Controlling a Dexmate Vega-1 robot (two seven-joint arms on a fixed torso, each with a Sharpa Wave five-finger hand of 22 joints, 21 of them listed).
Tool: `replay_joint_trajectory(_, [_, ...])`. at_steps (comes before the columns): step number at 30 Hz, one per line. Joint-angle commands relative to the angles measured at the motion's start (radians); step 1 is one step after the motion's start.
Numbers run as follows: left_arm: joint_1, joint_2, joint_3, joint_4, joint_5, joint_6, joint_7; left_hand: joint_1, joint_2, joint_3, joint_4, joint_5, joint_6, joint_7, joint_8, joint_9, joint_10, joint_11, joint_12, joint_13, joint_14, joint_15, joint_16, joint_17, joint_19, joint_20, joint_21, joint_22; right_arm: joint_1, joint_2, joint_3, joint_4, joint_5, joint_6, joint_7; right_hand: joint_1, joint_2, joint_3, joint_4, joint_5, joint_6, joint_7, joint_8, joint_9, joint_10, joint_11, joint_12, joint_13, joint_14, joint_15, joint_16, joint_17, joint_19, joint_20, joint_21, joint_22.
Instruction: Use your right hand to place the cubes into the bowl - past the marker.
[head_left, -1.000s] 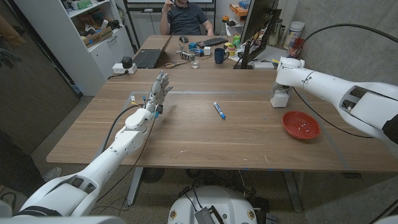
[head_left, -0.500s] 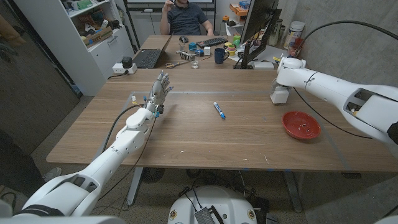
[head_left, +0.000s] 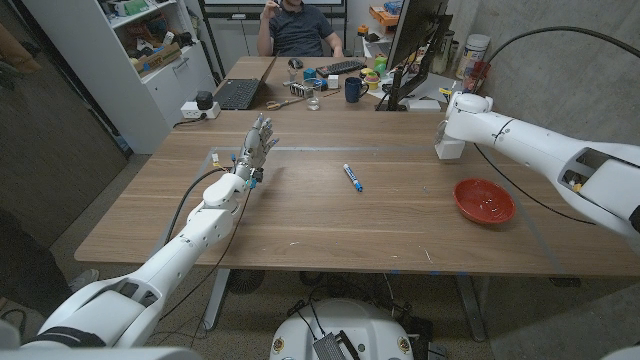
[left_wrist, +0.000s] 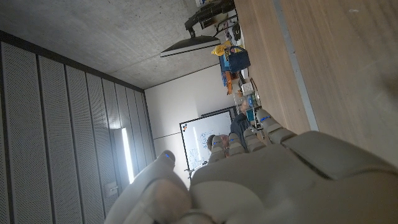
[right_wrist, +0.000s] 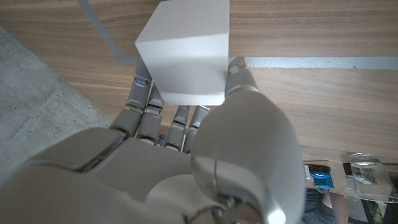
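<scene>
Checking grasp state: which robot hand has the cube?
The right robot hand: its fingers grip the white cube, lifted above the table beyond the red bowl. The left robot hand holds nothing, fingers spread.

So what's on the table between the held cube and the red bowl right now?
Nothing: the head view shows bare wood between the white cube in the right hand and the red bowl.

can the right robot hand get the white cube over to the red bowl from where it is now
Probably yes. The right robot hand grips the white cube at the table's far right, and the red bowl lies on the same side, nearer the robot, with bare wood between. The blue marker lies off toward the middle, out of that path.
</scene>
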Motion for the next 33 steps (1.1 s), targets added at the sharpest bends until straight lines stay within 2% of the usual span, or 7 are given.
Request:
replay_joint_trajectory(1, [-0.014,-0.006,0.001,0.025,-0.005,-0.007,-0.015,-0.009,0.002,-0.006,0.001,0.004,0.006,-0.002,-0.002,0.005,-0.004,0.005,0.007,0.006,-0.007,0.001,0.007,0.003,0.001,0.007,-0.001,0.002,-0.070,-0.022,0.069,-0.086,-0.008,-0.007,-0.144,0.173,0.162,0.001,-0.002,-0.004,0.002,-0.007,0.007,0.000,0.014,-0.004,0.002,0.005,0.159,-0.327,0.008,0.007,-0.002,-0.167,0.013,0.001])
replay_joint_trajectory(8, [-0.020,-0.007,0.001,0.035,-0.005,-0.007,-0.020,-0.009,0.003,-0.007,0.001,0.005,0.007,-0.002,-0.002,0.005,-0.005,0.008,0.006,0.006,-0.007,0.001,0.007,0.003,0.001,0.007,-0.001,0.002,-0.135,-0.023,0.134,-0.127,-0.007,0.001,-0.274,0.181,0.162,0.000,0.000,-0.008,0.001,-0.010,0.010,-0.007,0.019,-0.005,-0.001,0.008,0.158,-0.327,0.005,0.008,-0.011,-0.167,0.029,-0.002])
replay_joint_trajectory(15, [-0.028,-0.009,0.001,0.048,-0.006,-0.008,-0.027,-0.010,0.003,-0.009,0.001,0.006,0.006,-0.002,-0.002,0.005,-0.005,0.007,0.006,0.006,-0.007,0.000,0.007,0.003,0.001,0.007,-0.002,0.002,-0.157,-0.025,0.163,-0.149,0.002,0.006,-0.315,0.188,0.162,-0.002,0.001,-0.010,0.006,-0.013,0.015,-0.012,0.024,-0.009,-0.003,0.011,0.158,-0.327,0.003,0.009,-0.016,-0.168,0.043,-0.004])
replay_joint_trajectory(22, [-0.034,-0.012,0.001,0.059,-0.006,-0.010,-0.031,-0.010,0.003,-0.010,0.001,0.006,0.007,-0.002,-0.002,0.005,-0.005,0.008,0.006,0.006,-0.007,0.001,0.007,0.003,0.002,0.007,-0.002,0.002,-0.255,-0.011,0.258,-0.187,0.003,0.060,-0.515,0.195,0.162,-0.004,0.003,-0.013,0.010,-0.016,0.021,-0.018,0.034,-0.012,-0.003,0.014,0.157,-0.327,0.001,0.009,-0.022,-0.168,0.061,-0.008])
replay_joint_trajectory(23, [-0.036,-0.013,0.001,0.062,-0.007,-0.010,-0.033,-0.010,0.003,-0.010,0.001,0.006,0.007,-0.002,-0.002,0.005,-0.005,0.008,0.006,0.006,-0.007,0.001,0.007,0.003,0.002,0.007,-0.002,0.002,-0.284,-0.012,0.285,-0.195,0.008,0.096,-0.567,0.196,0.161,-0.005,0.003,-0.013,0.013,-0.016,0.023,-0.019,0.038,-0.011,-0.003,0.015,0.159,-0.327,0.002,0.011,-0.023,-0.168,0.065,-0.008])
replay_joint_trajectory(26, [-0.036,-0.014,0.001,0.065,-0.009,-0.012,-0.037,-0.010,0.004,-0.011,0.001,0.006,0.006,-0.002,-0.002,0.005,-0.006,0.005,0.006,0.006,-0.007,0.002,0.007,0.003,0.002,0.007,-0.003,0.002,-0.310,-0.008,0.314,-0.203,0.014,0.114,-0.615,0.200,0.161,-0.006,0.004,-0.015,0.016,-0.015,0.028,-0.020,0.046,-0.011,-0.003,0.016,0.160,-0.328,0.003,0.012,-0.024,-0.168,0.075,-0.010])
replay_joint_trajectory(33, [-0.035,-0.011,0.000,0.063,-0.010,-0.013,-0.040,-0.010,0.004,-0.012,0.000,0.007,0.006,-0.001,-0.002,0.005,-0.004,0.004,0.006,0.006,-0.008,0.002,0.007,0.003,0.002,0.007,-0.003,0.002,-0.329,-0.005,0.337,-0.214,0.020,0.116,-0.648,0.202,0.159,-0.010,0.006,-0.017,0.014,-0.019,0.030,-0.025,0.049,-0.015,-0.005,0.018,0.163,-0.327,0.003,0.015,-0.030,-0.166,0.088,-0.013])
